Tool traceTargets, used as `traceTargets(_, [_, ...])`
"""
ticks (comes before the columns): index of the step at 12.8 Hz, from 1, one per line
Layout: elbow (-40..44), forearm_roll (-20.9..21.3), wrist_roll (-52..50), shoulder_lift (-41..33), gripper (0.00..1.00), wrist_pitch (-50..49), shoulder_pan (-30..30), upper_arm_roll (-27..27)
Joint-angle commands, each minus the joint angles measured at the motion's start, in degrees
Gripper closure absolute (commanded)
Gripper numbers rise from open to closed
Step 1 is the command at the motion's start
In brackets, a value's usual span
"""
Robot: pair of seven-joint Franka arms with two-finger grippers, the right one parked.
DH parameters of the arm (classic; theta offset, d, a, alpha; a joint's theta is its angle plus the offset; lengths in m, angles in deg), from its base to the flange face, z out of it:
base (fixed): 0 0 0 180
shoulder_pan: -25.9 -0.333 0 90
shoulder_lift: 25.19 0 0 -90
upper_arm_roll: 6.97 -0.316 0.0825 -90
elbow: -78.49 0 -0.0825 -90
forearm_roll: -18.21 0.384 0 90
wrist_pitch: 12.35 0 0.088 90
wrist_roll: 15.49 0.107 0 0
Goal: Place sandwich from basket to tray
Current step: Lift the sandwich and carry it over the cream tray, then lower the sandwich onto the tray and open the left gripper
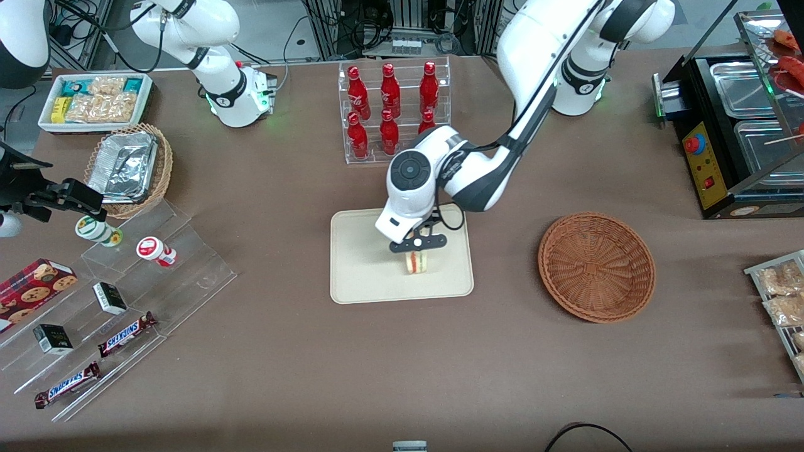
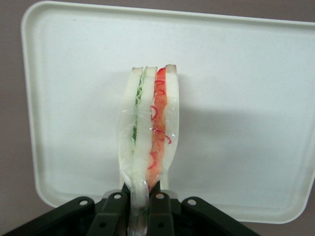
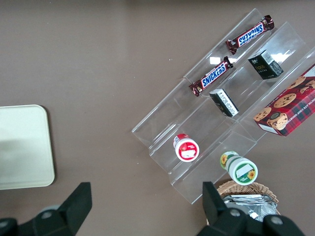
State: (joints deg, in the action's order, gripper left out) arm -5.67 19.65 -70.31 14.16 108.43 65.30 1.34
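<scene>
The sandwich (image 1: 417,262), a clear-wrapped wedge of white bread with red and green filling (image 2: 149,128), stands over the cream-beige tray (image 1: 358,276), at or just above its surface. My gripper (image 1: 419,249) is directly above it, shut on the sandwich's wrapped upper edge; its black fingers (image 2: 160,211) pinch the wrapper from both sides. The tray (image 2: 246,98) fills the wrist view under the sandwich. The reddish-brown wicker basket (image 1: 596,266) sits on the table toward the working arm's end, holding nothing.
An acrylic rack of red bottles (image 1: 392,107) stands farther from the front camera than the tray. A stepped acrylic shelf (image 1: 125,301) with candy bars, boxes and cups lies toward the parked arm's end. A black food warmer (image 1: 735,132) and a snack rack (image 1: 782,301) are near the basket's end.
</scene>
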Motion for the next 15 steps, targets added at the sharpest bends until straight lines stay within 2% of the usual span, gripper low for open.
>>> traceTargets(1, [3.6, -0.6, -2.9, 2.9, 1.00, 3.4, 2.0, -0.8])
traceTargets(10, [5.1, -0.5, -6.0, 5.5, 1.00, 4.1, 3.4, -0.8])
traceTargets(11, [5.1, -0.5, -6.5, 5.6, 0.90, 4.2, 3.4, -0.8])
traceTargets(12, [5.1, -0.5, -6.7, 5.7, 0.32, 4.2, 3.4, -0.8])
traceTargets(13, [5.1, -0.3, -6.6, 5.9, 0.00, 4.2, 3.4, -0.8])
traceTargets(15, [5.1, 0.0, -6.6, 5.8, 0.00, 4.2, 3.5, -0.8])
